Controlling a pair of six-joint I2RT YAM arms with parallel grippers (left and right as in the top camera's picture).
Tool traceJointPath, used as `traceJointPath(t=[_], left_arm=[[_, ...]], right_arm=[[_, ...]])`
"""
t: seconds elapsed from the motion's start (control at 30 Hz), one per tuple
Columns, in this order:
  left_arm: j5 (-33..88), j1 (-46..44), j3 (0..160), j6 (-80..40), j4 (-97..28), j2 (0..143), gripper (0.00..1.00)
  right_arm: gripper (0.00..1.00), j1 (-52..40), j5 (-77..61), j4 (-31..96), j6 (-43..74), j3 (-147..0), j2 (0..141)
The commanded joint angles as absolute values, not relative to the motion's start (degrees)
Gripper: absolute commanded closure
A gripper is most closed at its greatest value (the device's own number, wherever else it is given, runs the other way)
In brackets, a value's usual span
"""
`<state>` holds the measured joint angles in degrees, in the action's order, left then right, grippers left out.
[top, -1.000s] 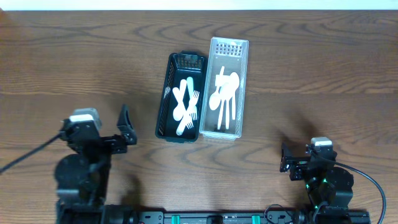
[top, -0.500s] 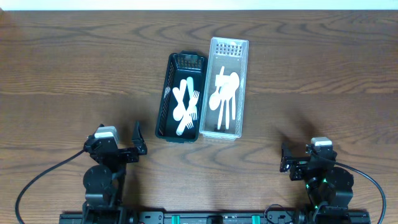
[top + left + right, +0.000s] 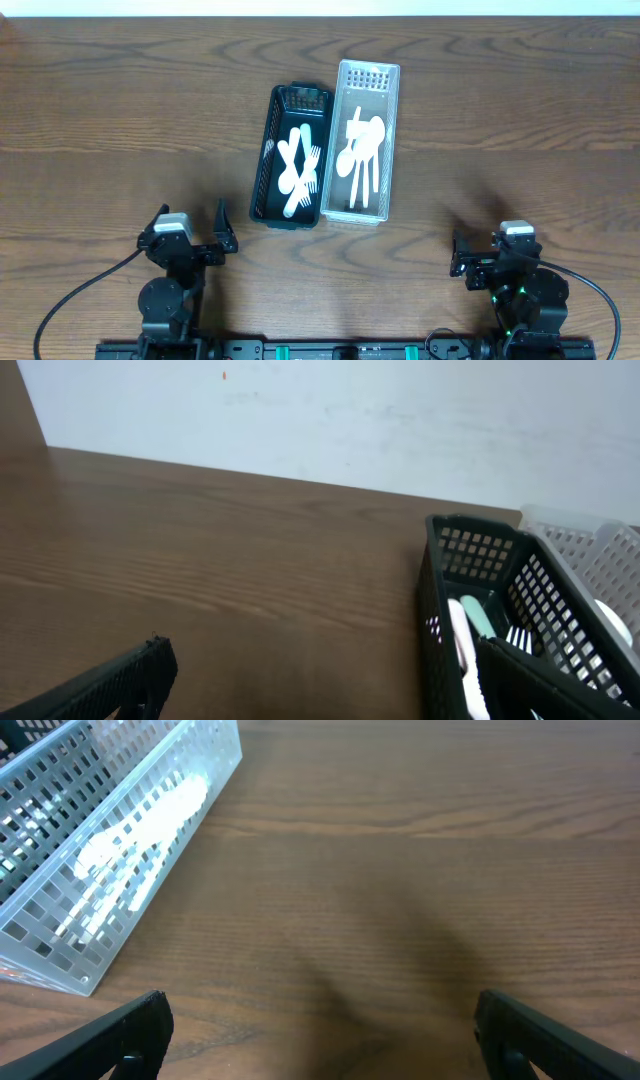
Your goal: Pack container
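Observation:
A black slatted basket (image 3: 290,155) holds white plastic forks and spoons (image 3: 298,170). A clear slatted basket (image 3: 362,140) right beside it holds white spoons and knives (image 3: 362,155). The black basket also shows in the left wrist view (image 3: 500,620), and the clear one in the right wrist view (image 3: 110,850). My left gripper (image 3: 222,228) is open and empty, raised well above the table at the front left, just left of the black basket's near end. My right gripper (image 3: 460,255) is open and empty at the front right, apart from both baskets.
The brown wooden table (image 3: 120,110) runs to a white wall at the back. Both arm bases sit at the front edge with cables trailing from them.
My left arm has come down at the front left and settled there. The right arm and the baskets have not moved.

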<state>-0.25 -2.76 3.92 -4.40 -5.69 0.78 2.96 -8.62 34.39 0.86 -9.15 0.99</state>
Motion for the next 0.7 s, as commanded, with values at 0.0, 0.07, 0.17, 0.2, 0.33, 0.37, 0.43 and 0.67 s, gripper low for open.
traceJointPath(t=[0.0,0.07,0.17,0.2,0.33,0.37,0.43,0.67], left_arm=[[-0.7,-2.5,2.9,-3.6,-6.1,0.1,0.02],[-0.7,-2.5,2.9,-3.6,-6.8,0.1,0.02],[-0.7,-2.5,2.9,-3.7,-7.6,0.2,0.02],[-0.7,-2.5,2.9,-3.7,-7.9,0.3,0.02],[-0.7,-2.5,2.9,-3.7,-10.2,0.5,0.02],[-0.7,-2.5,3.0,-3.6,-10.2,0.7,0.02],[-0.7,-2.5,3.0,-3.6,-10.2,1.0,0.02],[-0.7,-2.5,3.0,-3.6,-10.2,1.8,0.02]], right_arm=[[0.01,2.6,-9.0,34.2,1.7,-8.8,0.5],[0.01,2.6,-9.1,34.2,1.7,-8.8,0.5],[0.01,2.6,-9.0,34.2,1.7,-8.8,0.5],[0.01,2.6,-9.0,34.2,1.7,-8.8,0.5],[0.01,2.5,-9.1,34.2,1.7,-8.8,0.5],[0.01,2.6,-9.0,34.2,1.7,-8.8,0.5],[0.01,2.6,-9.1,34.2,1.7,-8.8,0.5],[0.01,2.6,-9.0,34.2,1.7,-8.8,0.5]])
